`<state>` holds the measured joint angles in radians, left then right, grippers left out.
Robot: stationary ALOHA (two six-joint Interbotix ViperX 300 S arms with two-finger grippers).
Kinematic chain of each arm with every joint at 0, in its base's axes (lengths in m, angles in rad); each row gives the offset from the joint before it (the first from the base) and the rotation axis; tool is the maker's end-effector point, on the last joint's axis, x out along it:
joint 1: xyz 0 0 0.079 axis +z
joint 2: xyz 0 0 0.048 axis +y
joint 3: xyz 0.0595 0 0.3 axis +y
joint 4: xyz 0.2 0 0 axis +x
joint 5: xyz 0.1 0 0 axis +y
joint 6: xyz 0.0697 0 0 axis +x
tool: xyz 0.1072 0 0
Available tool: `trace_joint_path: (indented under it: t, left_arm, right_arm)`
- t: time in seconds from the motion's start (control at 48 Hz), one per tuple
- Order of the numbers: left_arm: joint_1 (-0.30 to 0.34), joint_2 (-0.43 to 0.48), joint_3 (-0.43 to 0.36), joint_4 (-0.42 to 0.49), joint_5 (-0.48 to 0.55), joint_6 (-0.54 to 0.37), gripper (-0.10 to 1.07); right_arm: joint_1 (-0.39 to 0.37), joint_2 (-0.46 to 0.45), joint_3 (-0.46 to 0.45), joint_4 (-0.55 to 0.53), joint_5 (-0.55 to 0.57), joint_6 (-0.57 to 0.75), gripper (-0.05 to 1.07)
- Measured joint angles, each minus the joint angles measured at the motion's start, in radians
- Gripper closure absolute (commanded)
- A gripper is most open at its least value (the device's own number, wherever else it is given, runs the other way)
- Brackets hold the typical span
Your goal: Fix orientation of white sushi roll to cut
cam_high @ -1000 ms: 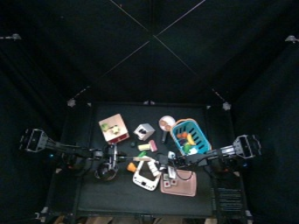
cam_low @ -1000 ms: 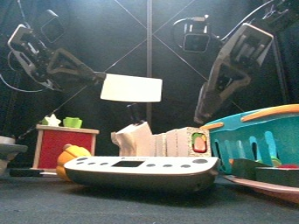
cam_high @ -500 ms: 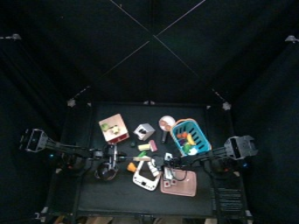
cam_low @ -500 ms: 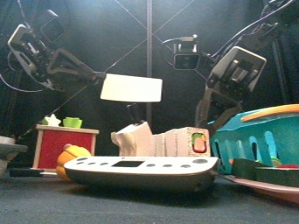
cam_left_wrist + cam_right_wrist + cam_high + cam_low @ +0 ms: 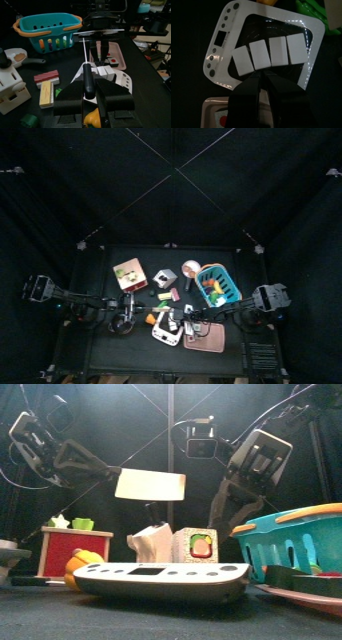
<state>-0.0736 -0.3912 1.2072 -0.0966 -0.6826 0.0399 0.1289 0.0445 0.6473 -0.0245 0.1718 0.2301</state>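
Seen from high overhead, the small black table [image 5: 94, 308] sits mid-frame inside the curtained pen, an arm entering from each side. At table height by the front edge, a second camera looks level across the white toy cooktop [image 5: 158, 578], which looms near and large. The left wrist camera looks along its gripper [image 5: 89, 85] toward that cooktop and the teal basket [image 5: 47, 29] beyond (the basket also shows at the front view's right). The right wrist camera stares close down onto the same cooktop.
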Motion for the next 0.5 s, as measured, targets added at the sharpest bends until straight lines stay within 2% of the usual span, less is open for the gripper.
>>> trace_joint_path:
  t: [0.292,0.5]
  left_arm:
    - [0.002,0.000,0.000,0.000,0.000,0.002,0.58]
    - [0.002,0.002,0.000,-0.002,0.000,0.002,0.58]
  right_arm:
    - [0.003,0.012,-0.012,0.003,0.008,0.002,0.49]
    - [0.012,0.012,-0.018,0.006,0.063,0.002,0.49]
